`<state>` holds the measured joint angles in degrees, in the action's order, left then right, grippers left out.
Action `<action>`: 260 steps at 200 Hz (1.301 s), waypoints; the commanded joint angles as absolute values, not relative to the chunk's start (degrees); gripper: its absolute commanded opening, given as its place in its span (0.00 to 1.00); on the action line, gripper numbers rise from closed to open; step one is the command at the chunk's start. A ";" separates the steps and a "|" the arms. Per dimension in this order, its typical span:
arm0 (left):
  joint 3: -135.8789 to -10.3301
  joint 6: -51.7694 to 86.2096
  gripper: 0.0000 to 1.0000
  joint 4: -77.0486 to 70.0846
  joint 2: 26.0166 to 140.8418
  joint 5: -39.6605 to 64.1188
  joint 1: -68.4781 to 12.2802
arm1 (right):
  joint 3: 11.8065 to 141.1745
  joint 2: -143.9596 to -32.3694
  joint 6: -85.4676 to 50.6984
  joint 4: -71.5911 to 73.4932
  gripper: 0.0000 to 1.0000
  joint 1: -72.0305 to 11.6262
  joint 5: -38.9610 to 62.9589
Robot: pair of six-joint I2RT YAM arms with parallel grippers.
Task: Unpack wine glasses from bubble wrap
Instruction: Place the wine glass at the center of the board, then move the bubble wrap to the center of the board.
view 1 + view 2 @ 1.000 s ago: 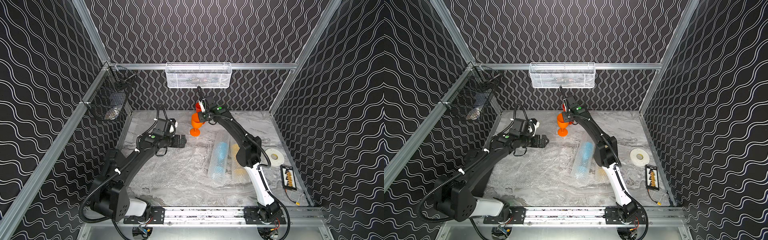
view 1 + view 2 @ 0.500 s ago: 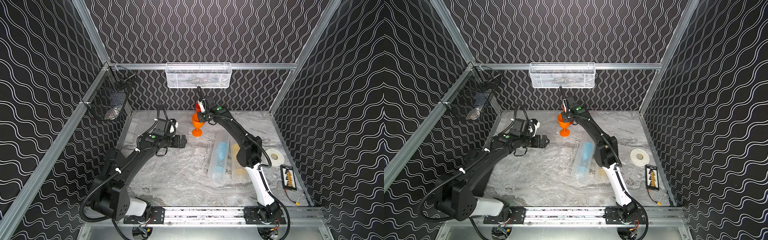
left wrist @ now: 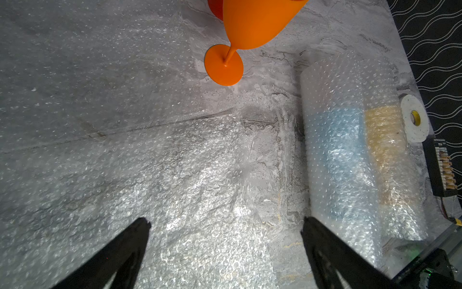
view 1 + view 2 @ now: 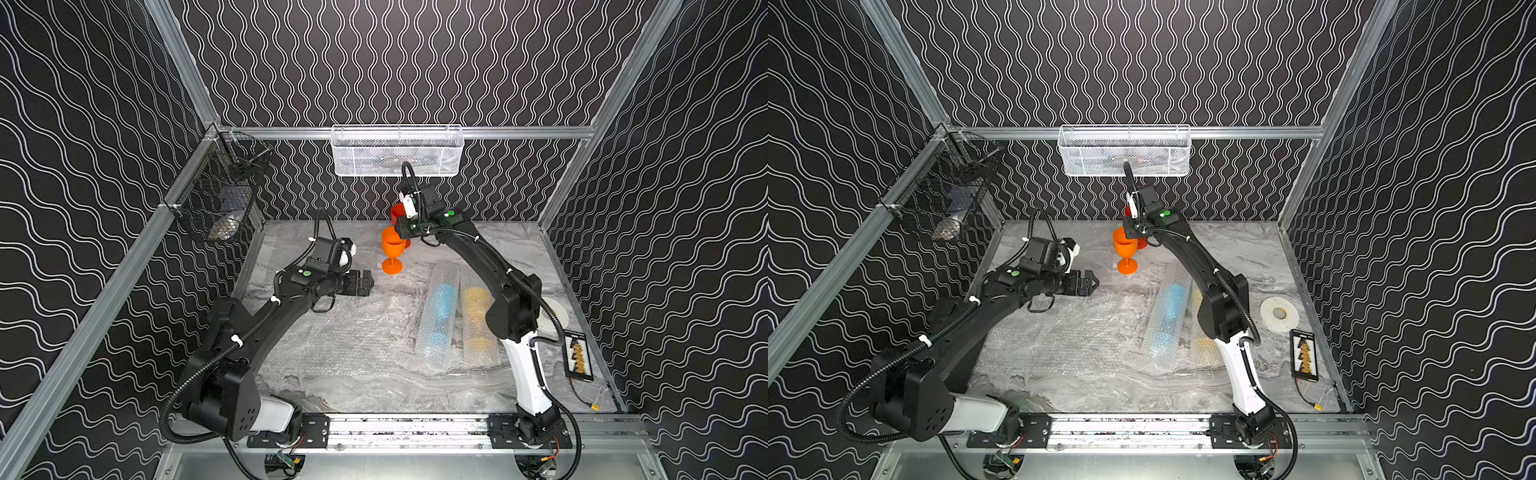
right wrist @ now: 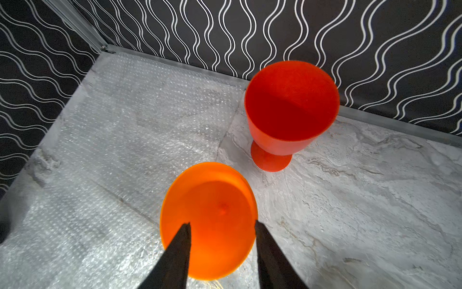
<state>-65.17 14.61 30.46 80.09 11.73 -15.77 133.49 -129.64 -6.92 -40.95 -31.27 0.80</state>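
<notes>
Orange plastic: the orange goblet (image 4: 392,245) stood upright and unwrapped, the red goblet (image 5: 291,105) just behind it. The right gripper (image 5: 222,222) hung over its rim, jaws parted, holding nothing. The left gripper (image 3: 225,219), spread wide, hovered beside it above flat bubble wrap (image 3: 125,150). We noted the wrapped blue goblet (image 4: 440,311) lying forward of it, its length pointing roughly at the back wall. We judged the right gripper the nearer.

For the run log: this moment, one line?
orange goblet, red goblet upright | blue goblet, yellow goblet wrapped | right gripper open at orange rim | left gripper open
</notes>
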 commanded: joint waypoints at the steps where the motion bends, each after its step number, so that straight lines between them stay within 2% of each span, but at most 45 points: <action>1: -65.21 13.98 0.99 29.88 80.46 11.95 -15.67 | 131.21 -126.45 -8.06 -38.34 0.44 -30.96 2.82; 45: -65.04 14.39 0.99 29.35 80.33 13.16 -15.69 | 118.23 -116.35 -11.15 -35.87 0.44 -29.39 6.30; 100: -64.95 15.87 0.99 27.64 81.55 18.62 -15.85 | 93.34 -98.88 -16.35 -34.63 0.44 -23.45 9.13; 148: -66.05 17.12 0.99 26.89 84.33 19.45 -20.71 | 78.57 -90.30 -18.58 -36.94 0.44 -19.14 9.32; 212: -67.85 19.30 0.98 23.31 91.19 20.04 -29.83 | 69.30 -84.60 -19.69 -40.87 0.46 -13.42 5.51; 260: -72.77 19.80 0.97 22.01 97.77 23.69 -32.73 | 69.36 -87.10 -18.73 -44.75 0.49 -9.51 3.54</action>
